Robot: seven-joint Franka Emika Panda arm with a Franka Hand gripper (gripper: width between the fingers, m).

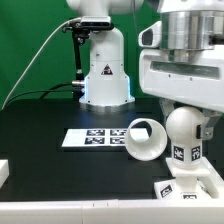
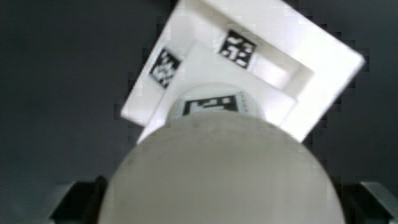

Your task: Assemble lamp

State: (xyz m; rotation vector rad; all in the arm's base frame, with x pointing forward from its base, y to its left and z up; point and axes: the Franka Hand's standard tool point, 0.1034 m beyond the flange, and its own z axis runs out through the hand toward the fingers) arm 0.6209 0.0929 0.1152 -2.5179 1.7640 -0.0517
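The round white bulb (image 1: 186,132) stands upright on its tagged stem (image 1: 182,155) over the flat square base (image 1: 190,190) at the exterior view's right front. My gripper (image 1: 186,108) comes down from above and is shut on the bulb's round head. In the wrist view the bulb (image 2: 222,165) fills the frame between my two dark fingers (image 2: 79,198), and its stem (image 2: 214,104) meets the base (image 2: 267,60). How deep the stem sits I cannot tell. The tapered hollow shade (image 1: 146,140) lies on its side just left of the bulb.
The marker board (image 1: 92,138) lies flat on the black table left of the shade. The large white robot pedestal (image 1: 105,75) stands at the back. A white block (image 1: 4,172) sits at the exterior view's left edge.
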